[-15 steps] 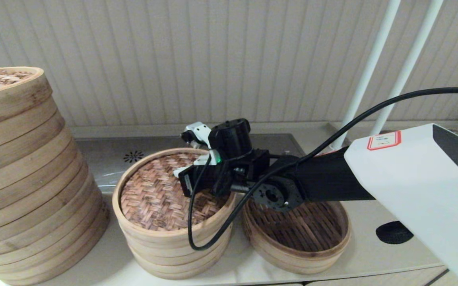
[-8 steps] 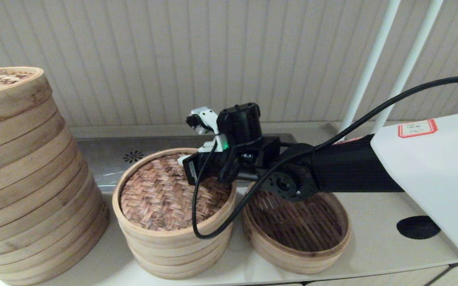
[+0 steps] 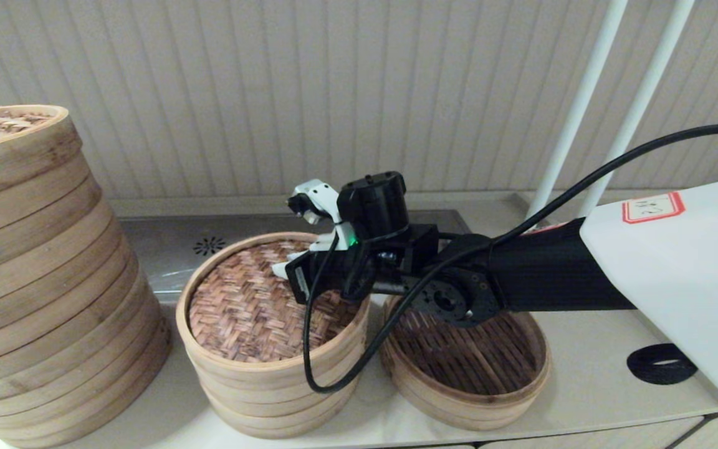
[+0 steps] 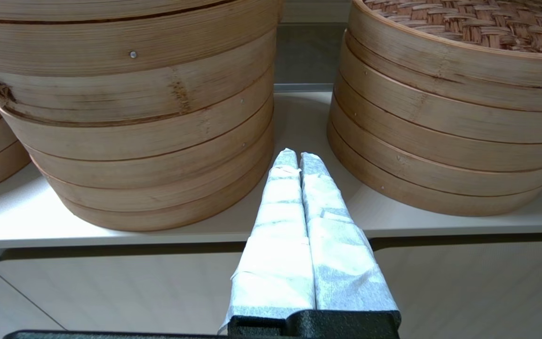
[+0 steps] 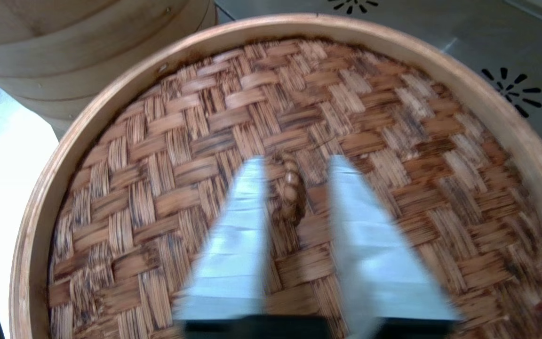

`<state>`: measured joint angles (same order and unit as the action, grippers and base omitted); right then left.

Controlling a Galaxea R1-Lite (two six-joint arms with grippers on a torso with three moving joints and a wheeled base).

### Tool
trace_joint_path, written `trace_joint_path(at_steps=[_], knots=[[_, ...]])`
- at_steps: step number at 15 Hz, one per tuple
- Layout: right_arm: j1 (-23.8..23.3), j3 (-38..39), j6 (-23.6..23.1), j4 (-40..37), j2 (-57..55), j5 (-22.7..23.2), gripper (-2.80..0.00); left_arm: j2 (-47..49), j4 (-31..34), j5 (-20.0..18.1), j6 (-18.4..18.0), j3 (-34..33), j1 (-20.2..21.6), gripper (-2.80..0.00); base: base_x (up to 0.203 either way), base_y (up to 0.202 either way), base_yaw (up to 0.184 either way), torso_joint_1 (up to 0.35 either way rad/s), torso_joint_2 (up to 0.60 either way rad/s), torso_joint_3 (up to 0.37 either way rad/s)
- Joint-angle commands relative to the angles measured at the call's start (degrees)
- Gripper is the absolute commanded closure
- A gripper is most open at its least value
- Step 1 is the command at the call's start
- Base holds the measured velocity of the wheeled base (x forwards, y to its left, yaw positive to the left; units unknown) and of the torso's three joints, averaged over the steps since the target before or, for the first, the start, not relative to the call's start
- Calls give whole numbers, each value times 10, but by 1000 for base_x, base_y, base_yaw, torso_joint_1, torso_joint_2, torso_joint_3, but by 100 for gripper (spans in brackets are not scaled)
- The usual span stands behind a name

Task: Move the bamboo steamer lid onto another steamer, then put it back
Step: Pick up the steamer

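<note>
The bamboo steamer lid [image 3: 259, 302] sat seated on the middle several-tier steamer [image 3: 272, 390], its reddish-brown herringbone weave facing up inside the pale rim band. The right gripper [image 5: 294, 162] hung over the centre of that lid, its two taped fingers [image 5: 238, 212] spread apart with the small braided handle loop [image 5: 292, 190] lying in the gap between them; the loop was straddled but not pinched, and the claw had hold of nothing. In the head view the right arm [image 3: 521, 280] reached across from beyond the lid's right side, passing above the single shallow steamer [image 3: 468, 374] that stood just beside the lid's stack, touching or nearly touching it. That shallow basket lay uncovered, its dark slatted floor showing. Well to the left of the lid rose the much taller steamer [image 3: 41, 268]. The left gripper [image 4: 298, 162] waited low in front of the counter edge [image 4: 111, 235], its wrapped fingers pressed together around nothing, pointing at the gap between the tall stack and the lid's stack
</note>
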<state>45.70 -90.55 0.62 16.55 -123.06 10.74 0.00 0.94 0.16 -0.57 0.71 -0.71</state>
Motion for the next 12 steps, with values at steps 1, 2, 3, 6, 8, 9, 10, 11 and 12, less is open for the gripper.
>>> trace_joint_path(at_steps=[1,2,3,6,8,9,10,11,12], knots=[[1,6,0,1,-1,1,-280,1,0,0,0,0,0,0,0,0,0,0,0,0],[1,13,-1,1,0,1,-280,1,0,0,0,0,0,0,0,0,0,0,0,0],[1,19,-2,2,-1,1,-280,1,-1,0,0,0,0,0,0,0,0,0,0,0],[1,19,-1,3,-5,2,-280,1,-1,0,0,0,0,0,0,0,0,0,0,0],[2,13,-1,3,-9,2,-280,1,-1,0,0,0,0,0,0,0,0,0,0,0],[2,12,-1,3,-10,2,-280,1,0,0,0,0,0,0,0,0,0,0,0,0],[2,11,-1,3,-12,1,-280,1,0,0,0,0,0,0,0,0,0,0,0,0],[3,10,-1,3,-13,1,-280,1,0,0,0,0,0,0,0,0,0,0,0,0],[3,8,-2,3,-14,1,-280,1,0,0,0,0,0,0,0,0,0,0,0,0]])
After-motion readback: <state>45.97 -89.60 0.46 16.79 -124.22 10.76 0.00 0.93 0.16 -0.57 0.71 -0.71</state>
